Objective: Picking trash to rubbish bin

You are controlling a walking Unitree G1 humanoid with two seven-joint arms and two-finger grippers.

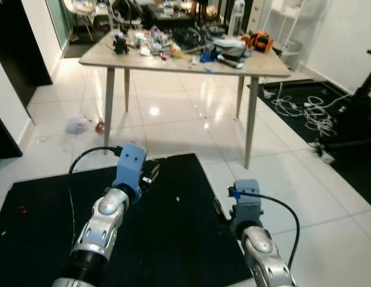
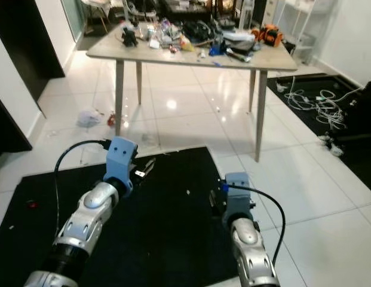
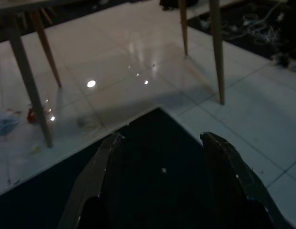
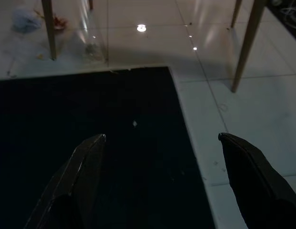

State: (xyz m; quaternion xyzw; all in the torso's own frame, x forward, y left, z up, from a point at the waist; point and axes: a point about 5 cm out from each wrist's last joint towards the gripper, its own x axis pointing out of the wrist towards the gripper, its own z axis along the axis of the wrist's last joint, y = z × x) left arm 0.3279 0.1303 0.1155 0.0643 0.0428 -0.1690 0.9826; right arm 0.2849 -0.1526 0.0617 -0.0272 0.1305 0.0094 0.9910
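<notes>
A crumpled pale wrapper (image 1: 76,124) and a small red scrap (image 1: 100,125) lie on the white tiles by the table's front left leg; in the left wrist view the wrapper (image 3: 4,121) sits at the edge. A tiny white scrap (image 1: 177,199) rests on the black mat (image 1: 173,251), and a small red bit (image 1: 22,210) lies at the mat's left side. My left gripper (image 1: 150,173) hovers open over the mat's far edge, nothing between its fingers (image 3: 97,167). My right gripper (image 1: 221,210) is open too, high over the mat's right edge, its fingers (image 4: 86,162) empty.
A wooden table (image 1: 257,67) on slim legs, piled with clutter, stands ahead. Loose white cables (image 1: 304,110) lie on a dark mat at the right beside a black machine (image 1: 358,113). Glossy tile floor stretches between the mat and the table.
</notes>
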